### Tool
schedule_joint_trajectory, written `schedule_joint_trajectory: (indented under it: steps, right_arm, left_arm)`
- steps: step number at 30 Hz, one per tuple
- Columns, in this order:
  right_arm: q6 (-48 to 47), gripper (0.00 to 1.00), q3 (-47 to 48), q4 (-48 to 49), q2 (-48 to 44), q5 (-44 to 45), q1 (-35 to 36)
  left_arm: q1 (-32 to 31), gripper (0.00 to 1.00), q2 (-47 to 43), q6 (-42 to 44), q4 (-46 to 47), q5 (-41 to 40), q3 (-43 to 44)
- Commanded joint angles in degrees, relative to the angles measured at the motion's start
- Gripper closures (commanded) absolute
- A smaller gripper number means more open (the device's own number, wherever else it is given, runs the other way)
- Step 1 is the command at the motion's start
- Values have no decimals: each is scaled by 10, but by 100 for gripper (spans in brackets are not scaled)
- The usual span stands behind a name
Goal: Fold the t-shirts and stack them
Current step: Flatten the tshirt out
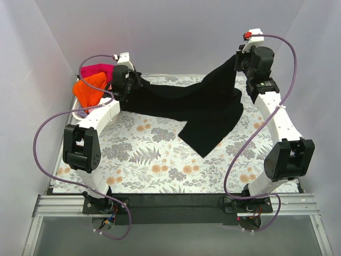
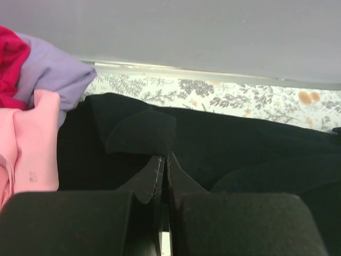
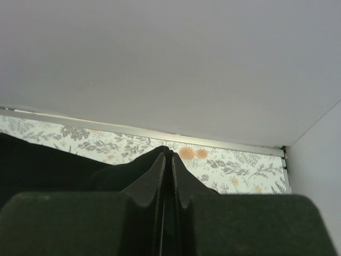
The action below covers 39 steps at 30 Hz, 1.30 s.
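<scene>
Early: left end effector (image 2: 164, 160) & right end effector (image 3: 166, 156) each pinch black t-shirt (image 1: 208, 112), unfolded; other shirts (image 1: 91, 85) heaped, none stacked.

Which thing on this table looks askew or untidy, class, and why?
The black t-shirt: pinched between the left gripper and right gripper, it stretches across the far side bunched and twisted, with one flap draped diagonally onto the flowered table instead of lying flat.
</scene>
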Motion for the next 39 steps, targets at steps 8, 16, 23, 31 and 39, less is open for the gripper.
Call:
schedule_joint_trajectory:
  steps: [8,16,23,31,39]
  right_arm:
    - [8,99,-89,68,-51,29,14]
    - [23,99,-188,71,-155,31,17]
    - [18,99,-181,55,-299,13,32]
    - [11,99,-22,-13,-371,-87,35]
    - [5,99,196,-70,-371,-154,35]
  left_arm:
    - [5,100,-23,10,30,-11,-41]
    - [6,100,-63,6,29,15,-87]
    - [4,100,-221,-26,39,90,-133]
    - [3,100,-400,-64,-4,193,-80]
    - [3,100,-504,-106,-44,271,11]
